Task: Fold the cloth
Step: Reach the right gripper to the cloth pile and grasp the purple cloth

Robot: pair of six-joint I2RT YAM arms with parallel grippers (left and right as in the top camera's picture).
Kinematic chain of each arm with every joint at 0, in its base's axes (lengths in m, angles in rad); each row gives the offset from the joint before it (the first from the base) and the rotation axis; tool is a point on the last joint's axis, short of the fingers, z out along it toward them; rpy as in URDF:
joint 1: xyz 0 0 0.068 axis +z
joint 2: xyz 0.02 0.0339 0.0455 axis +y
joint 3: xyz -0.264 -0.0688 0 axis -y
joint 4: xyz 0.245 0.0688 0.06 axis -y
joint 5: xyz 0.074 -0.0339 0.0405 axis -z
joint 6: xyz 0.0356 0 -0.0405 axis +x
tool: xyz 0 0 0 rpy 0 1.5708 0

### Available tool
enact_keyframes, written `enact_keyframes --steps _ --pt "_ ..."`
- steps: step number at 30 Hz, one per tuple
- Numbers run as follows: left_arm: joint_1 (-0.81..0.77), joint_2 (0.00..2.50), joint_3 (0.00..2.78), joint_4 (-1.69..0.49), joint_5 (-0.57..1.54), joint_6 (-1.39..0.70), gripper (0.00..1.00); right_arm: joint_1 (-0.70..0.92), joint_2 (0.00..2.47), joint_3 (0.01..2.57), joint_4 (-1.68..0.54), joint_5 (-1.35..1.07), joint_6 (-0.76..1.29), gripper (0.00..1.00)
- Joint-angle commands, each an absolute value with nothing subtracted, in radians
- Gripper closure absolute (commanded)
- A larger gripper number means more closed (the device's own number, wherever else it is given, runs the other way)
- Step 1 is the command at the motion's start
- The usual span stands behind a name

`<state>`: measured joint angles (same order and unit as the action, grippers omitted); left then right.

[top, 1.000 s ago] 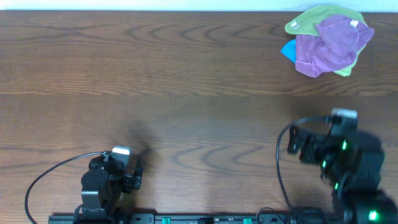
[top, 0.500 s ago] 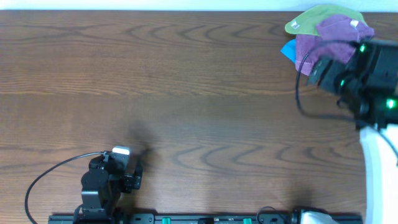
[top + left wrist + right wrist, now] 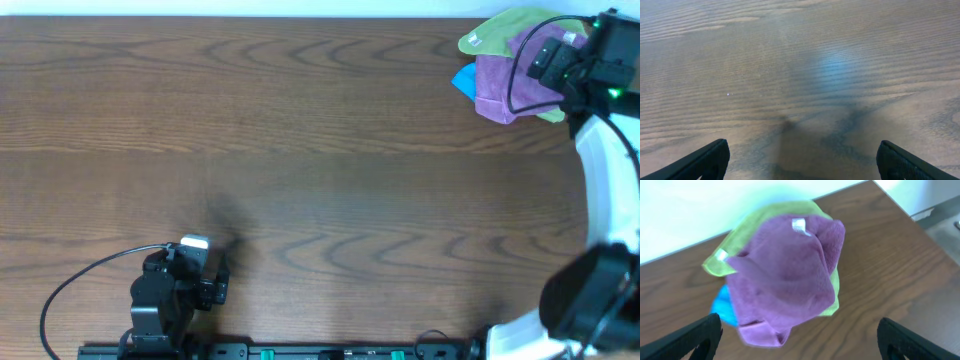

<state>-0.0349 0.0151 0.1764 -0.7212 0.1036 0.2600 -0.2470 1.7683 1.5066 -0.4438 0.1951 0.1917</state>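
Grained wood under soft pile cloth, as I saw it from my station.

The table (image 3: 300,130) looked to me like dark brown wood or wood-look laminate, its grain strongly figured, smooth, with a faint satin sheen where light pooled in the left wrist view. The purple cloth (image 3: 782,277) read as thick, fleecy fabric, matt and fuzzy, with a small white woven tag (image 3: 799,226) sewn on. The green cloth (image 3: 747,230) and blue cloth (image 3: 722,307) beneath it had the same soft, dull nap. The fingers (image 3: 705,162) of the left pincer (image 3: 801,152) and those of the right pincer (image 3: 797,327) appeared black and matt, likely plastic. The right arm's white shell (image 3: 603,170) looked smooth and slightly glossy.
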Motion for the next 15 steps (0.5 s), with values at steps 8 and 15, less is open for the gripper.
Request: enact_keyframes --steps 8,15 --pt "-0.038 0.010 0.165 -0.744 0.097 0.266 0.05 -0.265 2.022 1.522 -0.334 0.176 0.139 0.01" --pt "-0.038 0.010 0.165 -0.744 0.097 0.266 0.05 -0.265 2.083 1.522 -0.223 0.168 0.114 0.14"
